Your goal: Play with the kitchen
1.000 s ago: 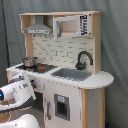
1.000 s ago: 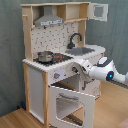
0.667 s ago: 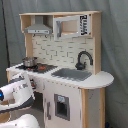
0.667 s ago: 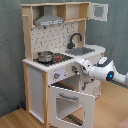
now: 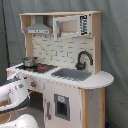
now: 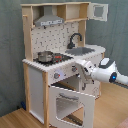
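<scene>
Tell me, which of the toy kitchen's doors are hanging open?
Two doors on the kitchen are open: the oven door under the stove, swung out sideways, and the small upper cupboard door, swung outward. The panel under the sink looks shut.

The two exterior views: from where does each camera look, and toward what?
First exterior view: stands in front of the kitchen, off toward its sink end; the arm shows at the first exterior view's lower left.
Second exterior view: stands off toward the stovetop end, seeing the open oven door; the arm enters from the second exterior view's right.
Shared: faucet, pot, hood.
</scene>
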Tool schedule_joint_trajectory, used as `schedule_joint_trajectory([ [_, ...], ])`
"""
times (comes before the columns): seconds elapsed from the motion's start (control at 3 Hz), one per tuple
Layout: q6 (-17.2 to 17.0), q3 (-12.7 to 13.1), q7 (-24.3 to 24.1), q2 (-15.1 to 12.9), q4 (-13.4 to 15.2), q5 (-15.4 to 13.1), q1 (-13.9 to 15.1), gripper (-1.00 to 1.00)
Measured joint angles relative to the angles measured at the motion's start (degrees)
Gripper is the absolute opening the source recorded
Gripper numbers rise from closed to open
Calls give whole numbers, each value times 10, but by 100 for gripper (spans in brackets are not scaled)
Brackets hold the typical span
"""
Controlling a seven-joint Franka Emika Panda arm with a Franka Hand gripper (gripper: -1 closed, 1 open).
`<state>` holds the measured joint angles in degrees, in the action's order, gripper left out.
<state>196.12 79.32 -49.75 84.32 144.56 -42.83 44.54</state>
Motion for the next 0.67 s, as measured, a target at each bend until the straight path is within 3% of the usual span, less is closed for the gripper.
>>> schedule_joint_trajectory([
  [0.33,-30,-9,33,1,25,0,-25,100],
  [0.67,-78,-12,68,1,24,-1,-38,100],
])
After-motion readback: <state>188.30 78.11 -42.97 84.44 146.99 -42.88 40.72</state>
